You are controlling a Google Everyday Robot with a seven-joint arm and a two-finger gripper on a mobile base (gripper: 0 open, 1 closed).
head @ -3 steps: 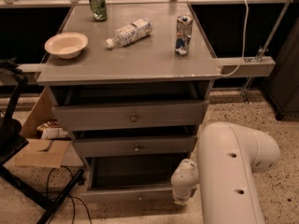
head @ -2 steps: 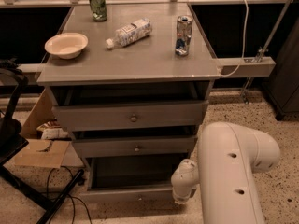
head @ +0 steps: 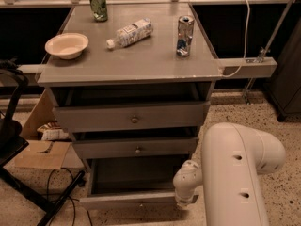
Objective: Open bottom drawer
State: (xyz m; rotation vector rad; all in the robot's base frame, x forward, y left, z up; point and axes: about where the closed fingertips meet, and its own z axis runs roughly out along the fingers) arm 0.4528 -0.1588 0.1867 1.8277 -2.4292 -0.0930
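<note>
Little is visibly shifting since a second ago: the arm and bottom drawer have moved slightly, and the worktop things are all sitting where they were. The hand is hanging low at the right end of the bottom drawer, whose slim front is running away to the hand's left. The white wrist is hiding the contact, so I cannot tell whether the hand is clenched or released. That drawer is already standing pulled out, showing its shallow interior up and to the left of the hand. Working at the panel's end is probably easier than catching a tiny centre knob. The middle drawer is sitting just above the hand. High above it, the worktop is carrying a bowl and a bottle, well apart from any pulling.
</note>
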